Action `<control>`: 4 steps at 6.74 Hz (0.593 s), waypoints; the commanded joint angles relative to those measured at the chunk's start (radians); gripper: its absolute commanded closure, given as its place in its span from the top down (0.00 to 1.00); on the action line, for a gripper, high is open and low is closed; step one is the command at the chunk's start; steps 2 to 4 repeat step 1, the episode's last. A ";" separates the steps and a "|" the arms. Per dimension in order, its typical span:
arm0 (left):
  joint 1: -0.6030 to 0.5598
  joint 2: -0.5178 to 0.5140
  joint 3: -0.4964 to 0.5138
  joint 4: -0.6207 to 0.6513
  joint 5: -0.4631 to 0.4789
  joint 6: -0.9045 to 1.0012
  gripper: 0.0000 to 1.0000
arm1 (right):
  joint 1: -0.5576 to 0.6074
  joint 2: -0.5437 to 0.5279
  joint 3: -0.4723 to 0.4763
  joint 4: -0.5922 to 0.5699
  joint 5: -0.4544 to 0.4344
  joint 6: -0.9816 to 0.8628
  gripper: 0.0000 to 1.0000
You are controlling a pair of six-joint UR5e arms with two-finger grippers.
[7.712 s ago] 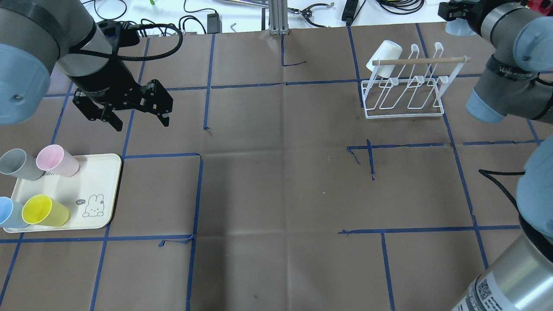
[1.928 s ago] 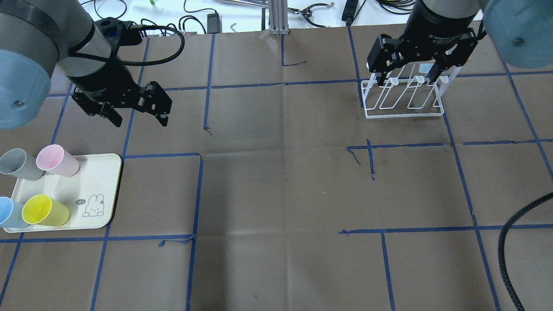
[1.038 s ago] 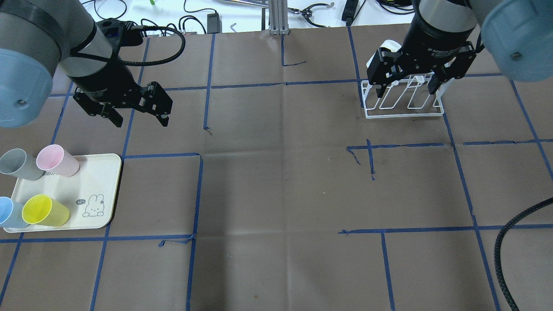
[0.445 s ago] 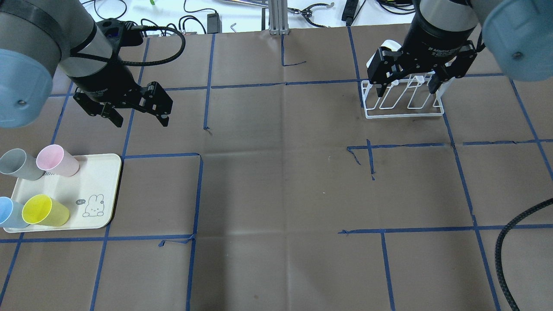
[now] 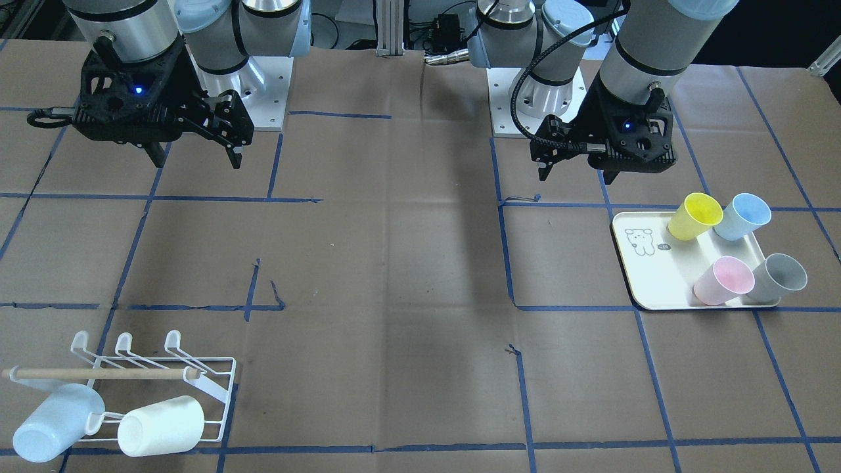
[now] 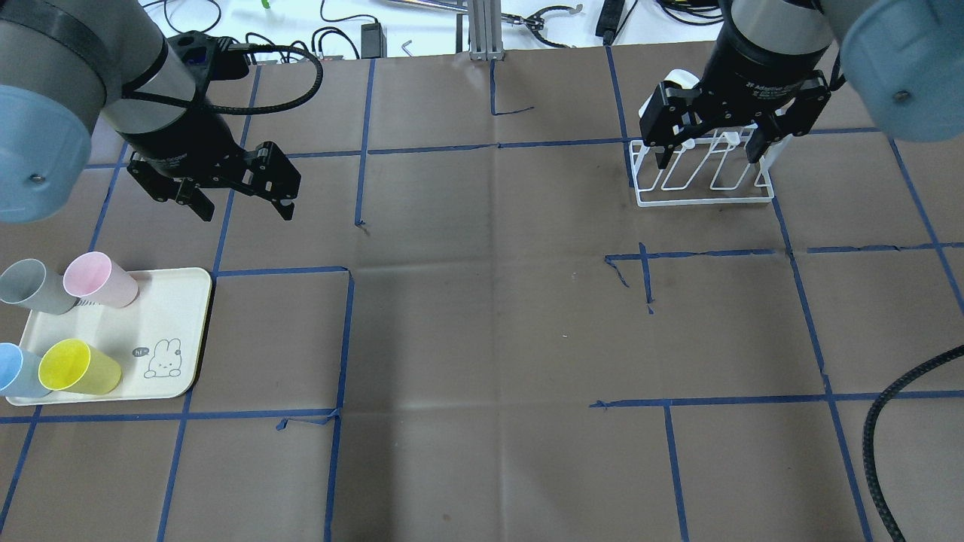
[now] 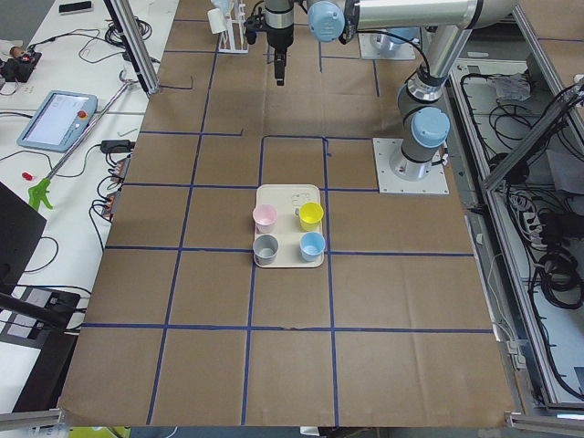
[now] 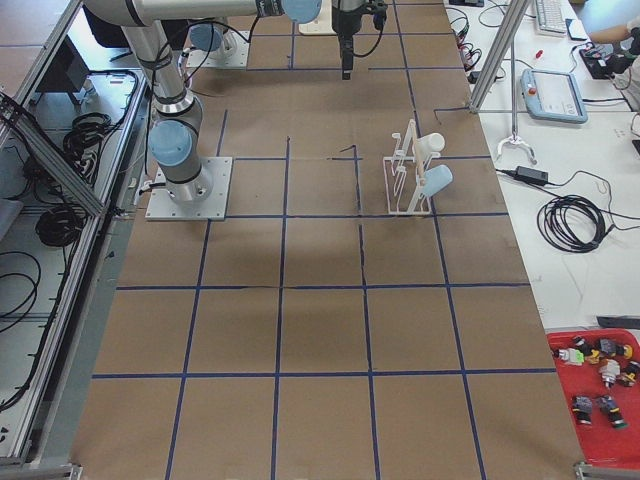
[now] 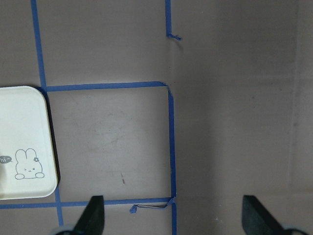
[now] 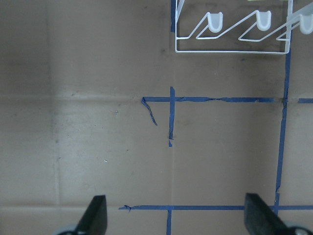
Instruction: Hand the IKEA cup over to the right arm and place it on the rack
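The white wire rack [image 6: 704, 197] stands at the far right and also shows in the front view [image 5: 220, 384]. A light blue cup [image 5: 52, 420] and a white cup [image 5: 161, 426] hang on its pegs. My right gripper [image 6: 708, 159] is open and empty, high above the bare table, nearer than the rack. My left gripper [image 6: 235, 202] is open and empty, to the right of the tray [image 6: 162, 316]. The tray holds a yellow cup [image 6: 75, 367], a pink cup [image 6: 96, 278], a grey cup [image 6: 34, 286] and a blue cup [image 6: 16, 370]. The overhead view hides the rack's blue cup behind the right gripper.
Brown paper with a blue tape grid covers the table [image 6: 489, 316]. A black braided cable [image 6: 885, 421] loops in at the near right. Cables and tools lie beyond the far table edge [image 6: 542, 22]. The tray's corner shows in the left wrist view [image 9: 24, 142].
My right arm, which held a light blue cup off the far right, swung over the rack, let it go and drew back slightly. The left arm barely moved.
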 commanded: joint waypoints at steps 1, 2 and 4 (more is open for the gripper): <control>0.000 0.000 0.000 -0.001 -0.001 0.000 1.00 | 0.000 0.000 0.000 0.000 0.000 -0.002 1.00; 0.000 0.000 0.000 -0.001 -0.001 0.000 1.00 | 0.000 0.000 0.000 0.000 0.000 -0.002 1.00; 0.000 0.000 0.000 -0.001 -0.001 0.000 1.00 | 0.000 0.000 0.000 0.000 0.000 -0.002 1.00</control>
